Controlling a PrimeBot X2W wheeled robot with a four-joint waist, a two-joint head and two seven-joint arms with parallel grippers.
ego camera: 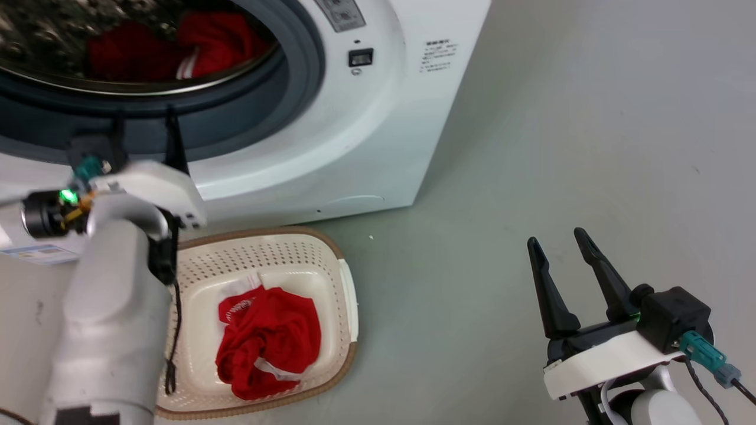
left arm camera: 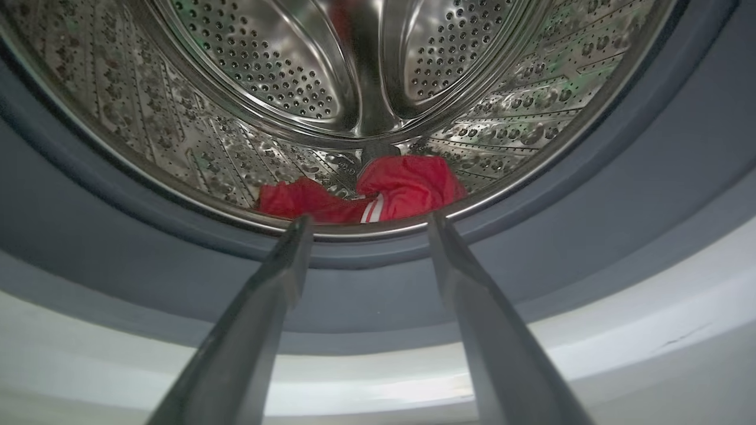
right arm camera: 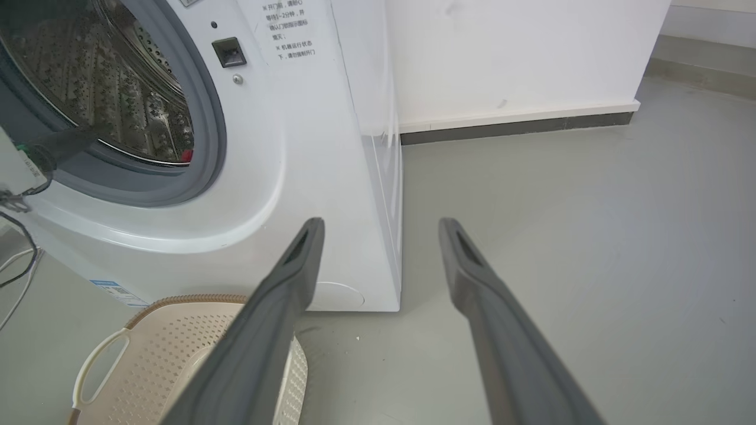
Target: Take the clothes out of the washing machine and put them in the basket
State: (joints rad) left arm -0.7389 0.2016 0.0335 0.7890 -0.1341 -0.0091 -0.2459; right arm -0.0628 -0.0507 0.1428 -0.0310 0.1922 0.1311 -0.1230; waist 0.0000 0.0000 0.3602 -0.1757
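Left fingers point(left arm camera: 277, 283) apart, empty; red garment point(left arm camera: 407, 186) in the drum point(left arm camera: 266, 88) just beyond their tips; right fingers point(ego camera: 549, 295) apart, empty.

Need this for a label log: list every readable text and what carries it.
"开门前 … 请勿强制开门", only partly legible: black notice on large white front-loading washing machine.
Grey label, machine's upper front: blurred.
Blue sticker, machine's lower front: too small.
White print on bright red fabric garment: unreadable.

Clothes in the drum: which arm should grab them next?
Left. The left tool, open, points straight at the clothes in the drum. The right tool, also open, hangs over floor beside the machine.
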